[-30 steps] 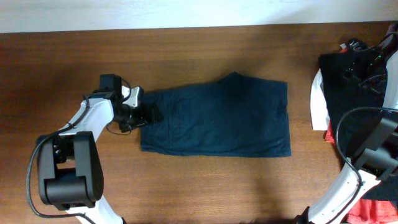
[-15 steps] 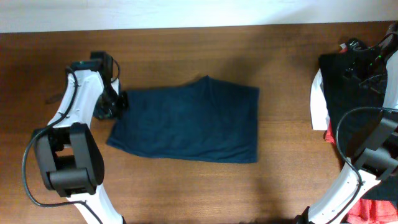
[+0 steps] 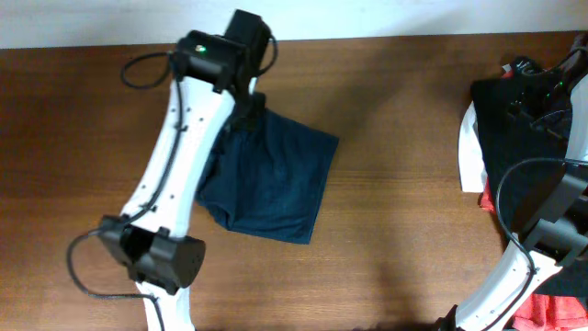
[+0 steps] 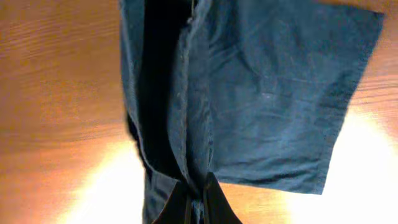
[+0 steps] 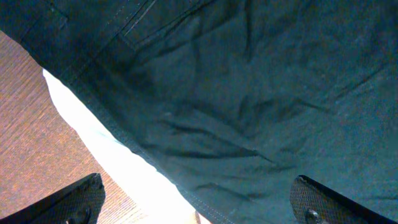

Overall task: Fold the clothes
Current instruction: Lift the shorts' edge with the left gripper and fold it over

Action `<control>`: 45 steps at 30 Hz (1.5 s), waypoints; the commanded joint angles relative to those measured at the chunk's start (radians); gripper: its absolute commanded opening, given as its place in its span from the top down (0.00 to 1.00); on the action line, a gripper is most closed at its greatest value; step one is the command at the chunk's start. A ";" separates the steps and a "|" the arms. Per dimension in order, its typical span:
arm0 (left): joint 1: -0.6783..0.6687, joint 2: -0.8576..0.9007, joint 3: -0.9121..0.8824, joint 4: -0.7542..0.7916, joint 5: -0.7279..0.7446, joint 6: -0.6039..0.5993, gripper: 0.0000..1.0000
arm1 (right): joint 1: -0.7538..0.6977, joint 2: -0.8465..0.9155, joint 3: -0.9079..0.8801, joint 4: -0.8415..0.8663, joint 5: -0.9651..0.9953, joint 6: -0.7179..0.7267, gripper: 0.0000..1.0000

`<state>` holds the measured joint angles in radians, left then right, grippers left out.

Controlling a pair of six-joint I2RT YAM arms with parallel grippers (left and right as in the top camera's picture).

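Overhead, the left gripper [image 3: 250, 103] is clamped on the far edge of the navy garment [image 3: 271, 179], which trails from it toward the near side of the table [image 3: 413, 138] — the right gripper [image 5: 199, 208], jaws apart, hovers well off over the black clothes [image 3: 514, 138].

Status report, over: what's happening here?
Left gripper shut on navy garment, hanging from it. Right gripper open above black garment. Nothing in the way.

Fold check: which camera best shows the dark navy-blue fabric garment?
Overhead: the dark navy-blue fabric garment shows nearly whole, left arm covering one edge. Left wrist: only a close-up pinched in the left tool. Right wrist: none.
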<state>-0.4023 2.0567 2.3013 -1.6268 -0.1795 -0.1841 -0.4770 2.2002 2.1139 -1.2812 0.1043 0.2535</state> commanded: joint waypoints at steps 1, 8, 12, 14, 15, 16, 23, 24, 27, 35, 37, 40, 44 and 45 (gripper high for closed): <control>-0.056 0.118 -0.013 0.034 0.105 -0.013 0.99 | -0.001 -0.019 0.012 -0.001 0.005 -0.003 0.01; -0.152 0.317 -0.013 0.106 0.295 -0.005 0.99 | -0.001 -0.019 0.012 -0.001 0.005 -0.003 0.01; -0.200 0.356 -0.013 0.139 0.319 -0.002 0.99 | -0.001 -0.019 0.012 -0.001 0.005 -0.003 0.01; -0.204 0.395 -0.014 0.126 0.319 -0.002 0.99 | -0.001 -0.019 0.012 -0.001 0.005 -0.003 0.01; -0.204 0.397 -0.014 0.122 0.317 -0.002 0.99 | -0.001 -0.019 0.012 -0.001 0.005 -0.003 0.01; -0.201 0.396 -0.014 0.119 0.314 -0.002 0.99 | -0.001 -0.019 0.012 -0.001 0.005 -0.003 0.01; 0.091 0.360 0.011 0.087 0.262 -0.013 0.99 | -0.001 -0.019 0.012 -0.001 0.005 -0.003 0.01; 0.174 0.349 0.035 0.092 0.266 -0.027 0.99 | -0.001 -0.019 0.012 -0.001 0.005 -0.003 0.01; 0.363 0.291 0.089 0.107 0.400 -0.034 0.99 | -0.001 -0.019 0.012 -0.001 0.005 -0.003 0.01; 0.596 0.194 0.095 0.037 0.888 0.269 0.99 | -0.001 -0.019 0.012 -0.001 0.005 -0.003 0.01; 0.659 0.190 0.095 0.014 0.725 0.266 0.99 | -0.001 -0.019 0.012 -0.001 0.005 -0.003 0.01; 0.766 0.190 0.095 0.017 0.316 0.127 0.99 | -0.001 -0.019 0.012 -0.001 0.005 -0.003 0.01; 0.804 0.190 0.096 0.009 0.099 0.128 0.99 | -0.001 -0.019 0.012 -0.001 0.005 -0.003 0.01; 0.805 0.190 0.096 0.002 0.099 0.128 0.99 | -0.001 -0.019 0.012 -0.001 0.005 -0.003 0.01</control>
<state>0.4061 2.2868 2.3791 -1.6115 0.0235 -0.0460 -0.4770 2.2002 2.1139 -1.2812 0.1043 0.2535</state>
